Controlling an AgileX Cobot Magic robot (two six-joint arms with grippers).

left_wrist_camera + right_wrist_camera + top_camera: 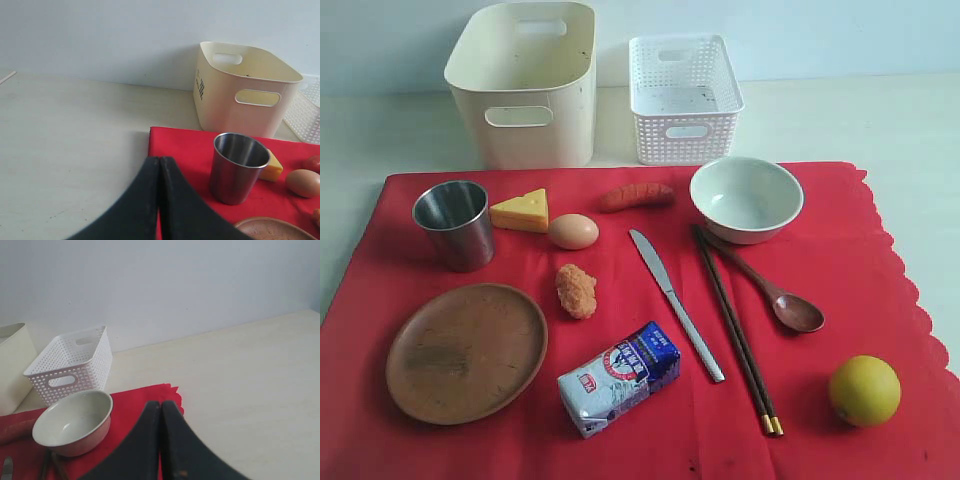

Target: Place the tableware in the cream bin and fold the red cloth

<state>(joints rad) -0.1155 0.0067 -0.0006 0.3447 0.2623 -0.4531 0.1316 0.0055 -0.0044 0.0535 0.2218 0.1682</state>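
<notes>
Grippers: left gripper (159, 167) and right gripper (161, 410) are both sitting pinched shut, gripping nothing.
Cloth: red cloth (880, 300) is lying flat under everything, so it's probably waiting to be cleared before any folding.
Tableware: steel cup (455, 222), bowl (746, 232), wooden plate (467, 352), knife (675, 303), chopsticks (735, 330) and spoon (798, 312) are all resting on the cloth.
Bins: cream bin (540, 145) and white basket (655, 125) are standing just behind the cloth, both looking empty.

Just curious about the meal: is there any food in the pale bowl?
No, the bowl is bare inside; the sausage lies beside it.
</notes>
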